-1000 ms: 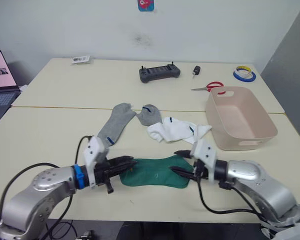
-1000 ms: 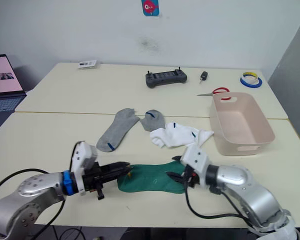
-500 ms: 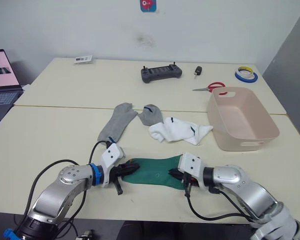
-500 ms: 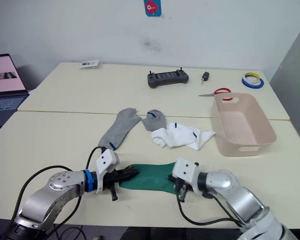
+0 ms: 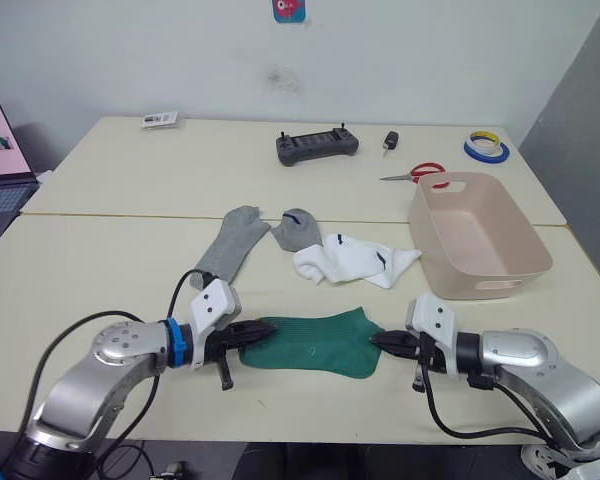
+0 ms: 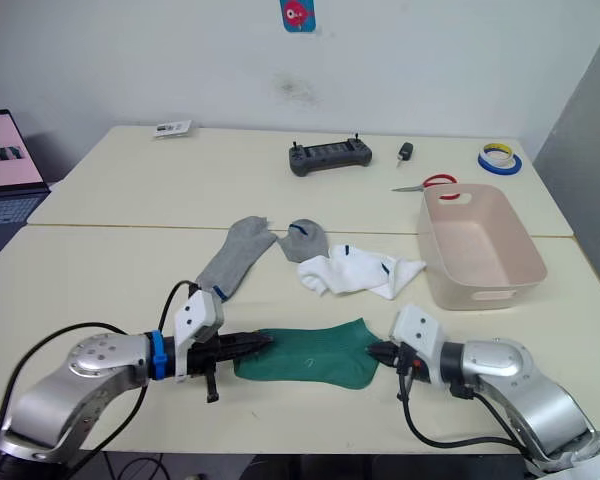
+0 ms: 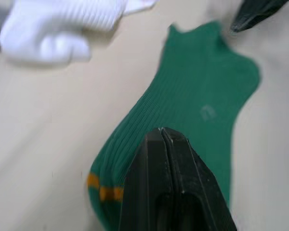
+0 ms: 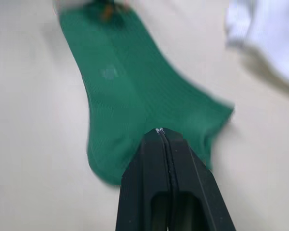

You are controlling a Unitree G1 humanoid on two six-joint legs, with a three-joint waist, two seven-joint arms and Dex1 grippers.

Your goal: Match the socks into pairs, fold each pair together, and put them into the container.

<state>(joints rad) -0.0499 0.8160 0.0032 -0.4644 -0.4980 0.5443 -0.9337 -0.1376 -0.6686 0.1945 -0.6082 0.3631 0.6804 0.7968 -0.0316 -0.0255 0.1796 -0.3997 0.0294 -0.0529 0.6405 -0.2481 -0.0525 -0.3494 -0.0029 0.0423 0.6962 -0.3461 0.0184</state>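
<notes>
Green sock [image 5: 315, 343], laid flat near the front edge of the table [image 5: 100, 270], in front of the white socks [image 5: 355, 259] and well left of the pink tub [image 5: 477, 238]: your left gripper [image 5: 252, 331] is clenched at its cuff end, your right gripper [image 5: 377, 342] clenched at its toe end. You don't appear to have it held at either end; it just lies on the table. Grey socks [image 5: 255, 237] lie unpaired behind it.

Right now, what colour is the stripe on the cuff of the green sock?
Yellow-orange, on the green sock's cuff; the left wrist view shows it best.
</notes>
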